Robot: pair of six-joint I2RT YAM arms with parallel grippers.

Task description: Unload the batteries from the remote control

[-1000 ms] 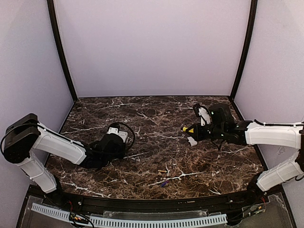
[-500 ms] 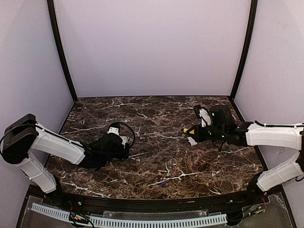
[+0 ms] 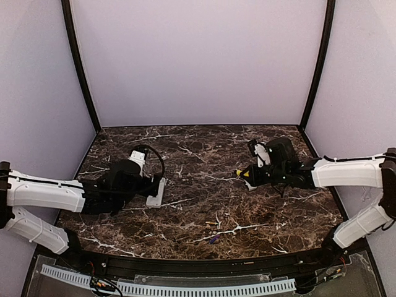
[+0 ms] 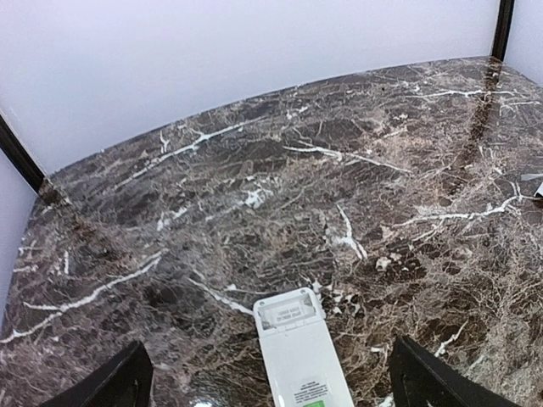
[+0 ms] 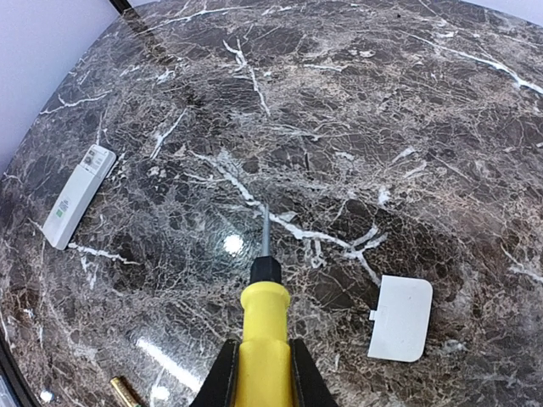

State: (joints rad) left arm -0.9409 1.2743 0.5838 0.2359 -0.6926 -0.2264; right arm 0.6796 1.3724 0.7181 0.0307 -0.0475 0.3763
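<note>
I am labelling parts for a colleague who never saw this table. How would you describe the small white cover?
Start from the dark marble table and find the right gripper, shut on the yellow-handled screwdriver. The small white cover lies flat beside that tool. Unlike the long, slim remote control farther away, it is short, with rounded corners.

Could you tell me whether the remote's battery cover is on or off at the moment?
Off: the cover lies on the table, well apart from the remote, whose end shows an open recess.
</note>
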